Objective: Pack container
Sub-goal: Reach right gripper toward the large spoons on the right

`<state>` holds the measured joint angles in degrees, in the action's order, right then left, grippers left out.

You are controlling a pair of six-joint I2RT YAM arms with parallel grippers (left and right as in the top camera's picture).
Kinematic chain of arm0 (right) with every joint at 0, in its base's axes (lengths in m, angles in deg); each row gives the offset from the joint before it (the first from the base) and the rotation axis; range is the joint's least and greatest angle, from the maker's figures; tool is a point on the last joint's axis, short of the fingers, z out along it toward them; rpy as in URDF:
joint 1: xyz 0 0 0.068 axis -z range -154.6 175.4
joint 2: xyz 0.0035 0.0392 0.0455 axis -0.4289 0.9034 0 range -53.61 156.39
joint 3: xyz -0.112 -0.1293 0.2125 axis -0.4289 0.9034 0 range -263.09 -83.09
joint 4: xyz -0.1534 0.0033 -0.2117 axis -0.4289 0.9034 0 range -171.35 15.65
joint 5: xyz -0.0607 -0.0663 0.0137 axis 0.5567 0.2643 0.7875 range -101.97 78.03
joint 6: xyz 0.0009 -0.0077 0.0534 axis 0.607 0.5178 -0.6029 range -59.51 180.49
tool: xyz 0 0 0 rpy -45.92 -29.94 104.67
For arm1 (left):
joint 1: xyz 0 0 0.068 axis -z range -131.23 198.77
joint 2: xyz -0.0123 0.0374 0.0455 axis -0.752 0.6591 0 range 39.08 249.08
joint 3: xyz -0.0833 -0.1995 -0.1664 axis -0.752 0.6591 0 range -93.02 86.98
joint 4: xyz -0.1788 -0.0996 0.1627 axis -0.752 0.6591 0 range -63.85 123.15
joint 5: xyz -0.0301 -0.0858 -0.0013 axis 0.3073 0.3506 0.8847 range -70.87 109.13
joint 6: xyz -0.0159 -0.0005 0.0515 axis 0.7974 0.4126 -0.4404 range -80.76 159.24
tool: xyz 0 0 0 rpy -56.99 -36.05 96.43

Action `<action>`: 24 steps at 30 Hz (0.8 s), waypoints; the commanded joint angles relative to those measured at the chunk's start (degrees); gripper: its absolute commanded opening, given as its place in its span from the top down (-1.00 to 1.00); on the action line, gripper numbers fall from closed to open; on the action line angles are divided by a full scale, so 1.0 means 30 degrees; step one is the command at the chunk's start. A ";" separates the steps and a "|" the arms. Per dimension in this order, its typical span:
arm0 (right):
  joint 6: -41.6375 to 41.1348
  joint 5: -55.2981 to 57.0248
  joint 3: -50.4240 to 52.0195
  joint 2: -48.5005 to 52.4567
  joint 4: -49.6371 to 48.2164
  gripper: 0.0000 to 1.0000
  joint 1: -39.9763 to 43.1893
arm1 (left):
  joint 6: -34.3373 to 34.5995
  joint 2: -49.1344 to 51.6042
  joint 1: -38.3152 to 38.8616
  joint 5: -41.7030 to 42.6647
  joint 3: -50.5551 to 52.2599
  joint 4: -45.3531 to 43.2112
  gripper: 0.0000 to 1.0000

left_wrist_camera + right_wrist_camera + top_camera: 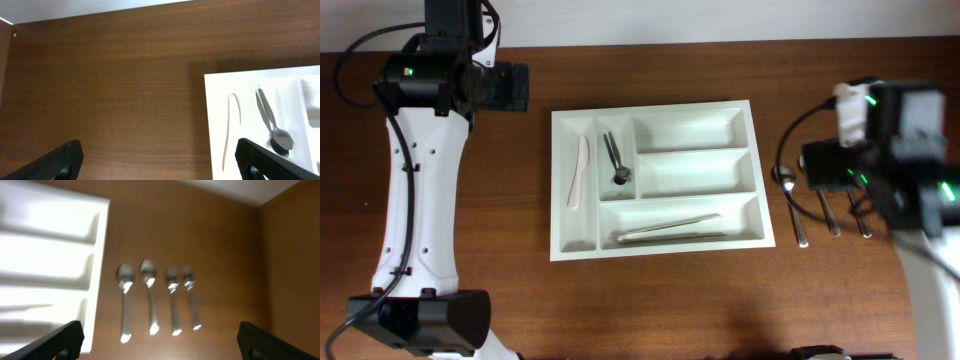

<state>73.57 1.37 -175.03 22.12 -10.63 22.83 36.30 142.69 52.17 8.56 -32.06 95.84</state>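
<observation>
The white cutlery tray (690,130) lies mid-table, and its left part shows in the left wrist view (215,125). A white knife (579,172) lies in its leftmost narrow compartment, two metal spoons (616,160) in the second, and long metal cutlery (670,231) in the bottom long compartment. Several metal spoons (150,295) lie side by side on the table right of the tray (50,265). My left gripper (160,165) is open and empty over bare table, left of the tray. My right gripper (160,340) is open and empty above the spoons.
The two upper long compartments (695,172) hold nothing. The left arm (415,200) runs along the table's left side and the right arm (920,200) covers the right edge. A pale wall borders the table's far edge.
</observation>
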 commanded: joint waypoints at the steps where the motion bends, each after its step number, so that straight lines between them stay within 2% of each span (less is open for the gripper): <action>1: -0.0007 -0.1435 -0.0357 0.2368 0.0991 -0.97 0.0656 | 0.0262 -0.0117 -0.0029 -0.0124 -0.0153 0.0015 -0.99; 9: -0.0007 -0.6470 -0.0357 0.6819 0.1625 -0.98 0.4095 | 0.0262 -0.0117 -0.0029 -0.0124 -0.0153 0.0015 -0.99; 13: -0.0007 -0.8182 -0.0357 0.8196 0.0612 -0.97 0.5515 | 0.0262 -0.0117 -0.0029 -0.0124 -0.0153 0.0022 -0.99; 24: 0.1013 -0.8743 -0.0313 1.0550 -0.0175 -0.97 0.5676 | 0.0262 -0.0117 -0.0029 -0.0131 -0.0153 0.0015 -0.99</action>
<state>74.93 -23.11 -175.14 51.67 -10.15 40.38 36.30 142.69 52.17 8.54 -32.06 95.84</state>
